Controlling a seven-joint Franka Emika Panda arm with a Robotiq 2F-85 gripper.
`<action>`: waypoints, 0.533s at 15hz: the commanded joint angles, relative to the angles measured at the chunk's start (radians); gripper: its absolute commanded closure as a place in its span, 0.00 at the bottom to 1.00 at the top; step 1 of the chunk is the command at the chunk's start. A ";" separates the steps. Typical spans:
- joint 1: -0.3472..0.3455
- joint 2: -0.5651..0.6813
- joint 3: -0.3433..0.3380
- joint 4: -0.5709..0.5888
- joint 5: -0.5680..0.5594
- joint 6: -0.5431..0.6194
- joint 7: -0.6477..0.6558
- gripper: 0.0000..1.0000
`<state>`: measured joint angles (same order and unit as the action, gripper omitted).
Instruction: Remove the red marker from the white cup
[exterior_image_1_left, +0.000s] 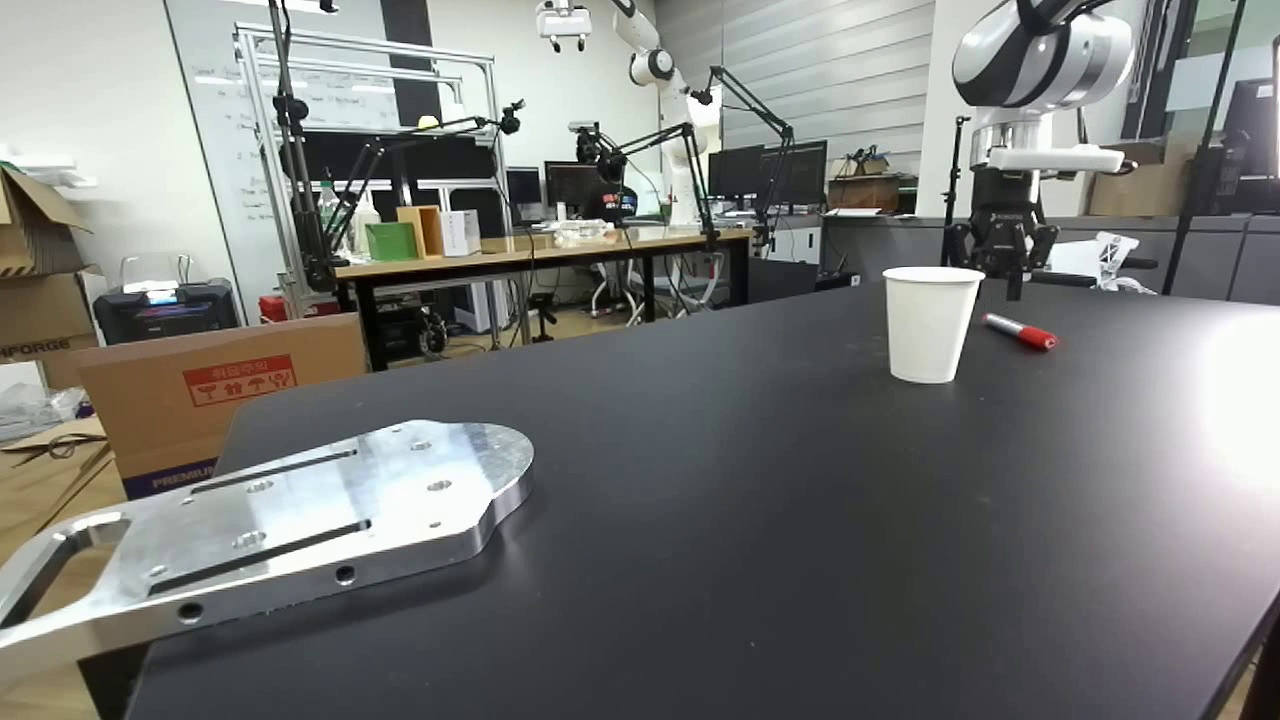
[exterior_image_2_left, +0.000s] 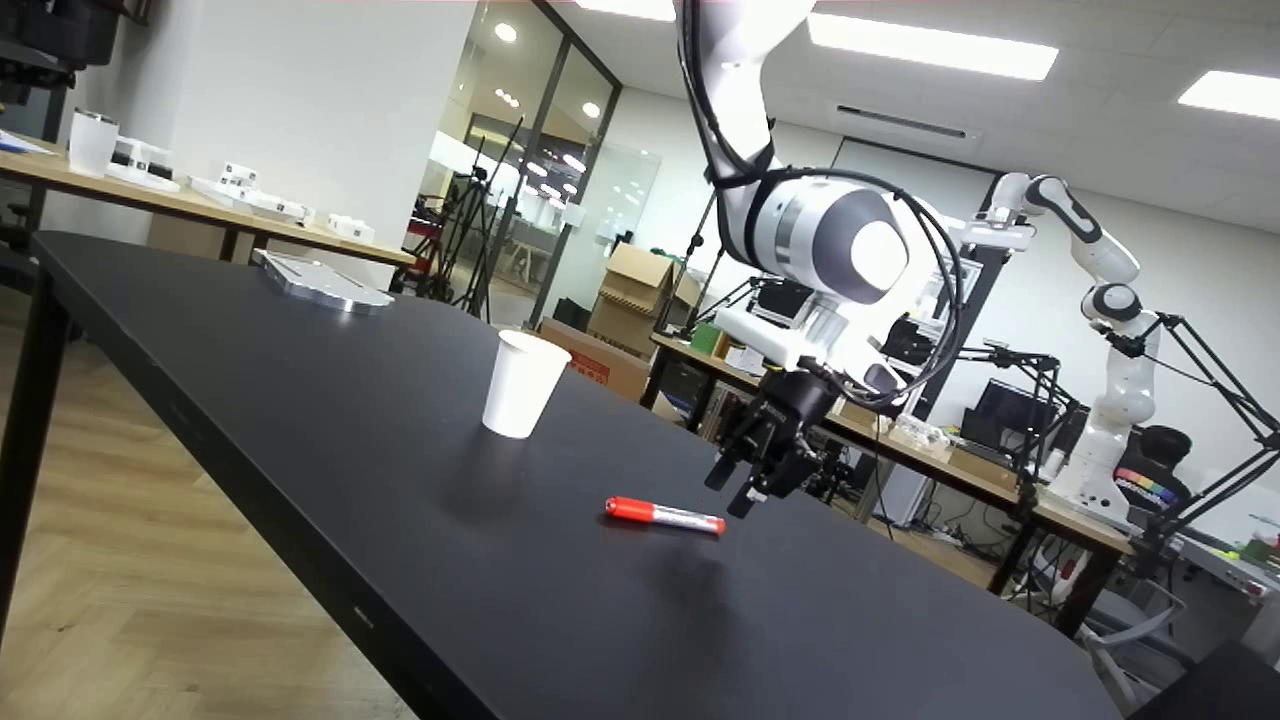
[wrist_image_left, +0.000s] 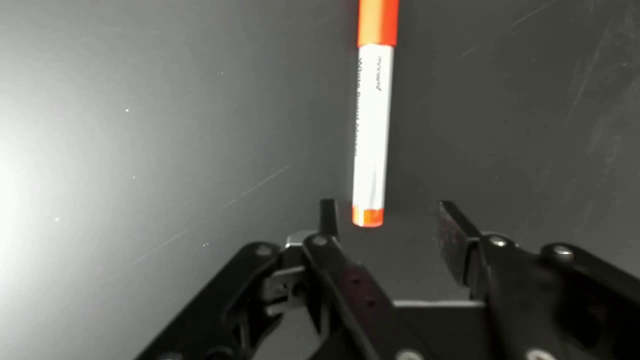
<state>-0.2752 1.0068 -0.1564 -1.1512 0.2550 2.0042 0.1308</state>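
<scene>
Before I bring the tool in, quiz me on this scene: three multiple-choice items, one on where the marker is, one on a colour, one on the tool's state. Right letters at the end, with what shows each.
1. Where is the red marker?
A. Flat on the black table, apart from the white cup
B. Inside the white cup
C. Propped against the outside of the cup

2. What colour is the marker's barrel, between its red ends?
A. Green
B. Black
C. White

3. How does the tool stand?
A. Shut on the marker
B. Open, holding nothing
C. Shut on the cup's rim

1: A, since an exterior view shows bare tabletop between marker and cup.
2: C, since the wrist view shows a white, printed barrel.
3: B, since in the wrist view its jaws stand apart, with a gap on each side of the marker's near end.
</scene>
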 joint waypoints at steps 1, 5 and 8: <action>0.011 -0.113 0.000 -0.085 0.004 -0.019 -0.002 0.15; -0.007 -0.096 0.022 -0.036 -0.015 -0.036 0.003 0.00; -0.009 -0.102 0.024 -0.039 -0.016 -0.038 0.002 0.00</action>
